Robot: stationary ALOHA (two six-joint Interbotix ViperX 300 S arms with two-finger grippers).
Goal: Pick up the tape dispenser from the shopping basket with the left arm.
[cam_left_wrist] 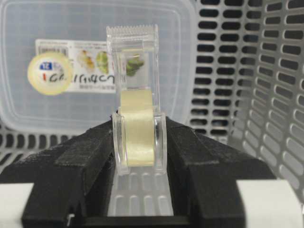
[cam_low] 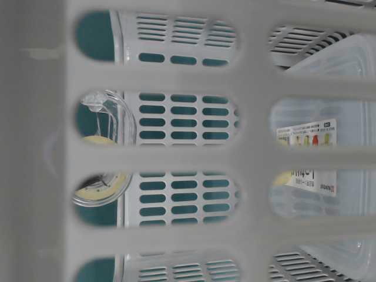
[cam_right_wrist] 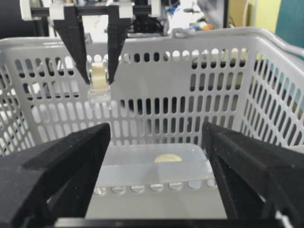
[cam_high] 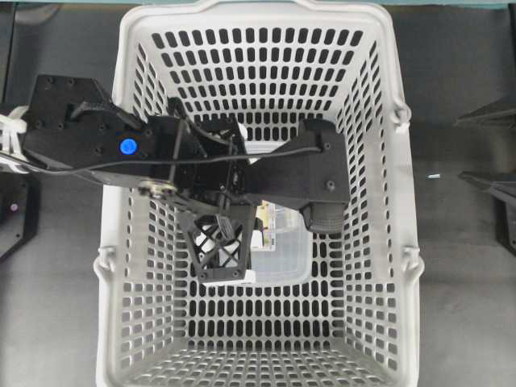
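A dark grey bench (cam_high: 459, 242) carries the shopping basket (cam_high: 387, 201), and a strip of teal shows along the top edge of the overhead view. From overhead the left arm (cam_high: 97, 129) reaches over the basket's left wall into its middle, and its bulk hides almost everything it holds; only the corner of a clear plastic tray (cam_high: 286, 250) on the basket floor shows beneath it. The left wrist view fills that in: the left hand (cam_left_wrist: 138, 142) is closed narrowly on the tape dispenser (cam_left_wrist: 137, 118), its black fingers (cam_left_wrist: 85, 156) pressing both sides of the clear case around the pale yellow roll, with the serrated end pointing away from the camera. Behind the dispenser lies the tray (cam_left_wrist: 57, 38), with a printed label and a round yellow sticker on it. The right wrist view alone shows height: the dispenser (cam_right_wrist: 99, 78) hangs between the left hand's fingers (cam_right_wrist: 76, 45) inside the basket, clear of the tray (cam_right_wrist: 156, 164) on the floor below and short of the far wall. The right hand (cam_right_wrist: 156, 190) stands wide apart, holding nothing, at the near side of the basket. The table-level view looks through the basket's slots, catching the dispenser (cam_low: 108, 153) to the left of the tray's label (cam_low: 305, 135).
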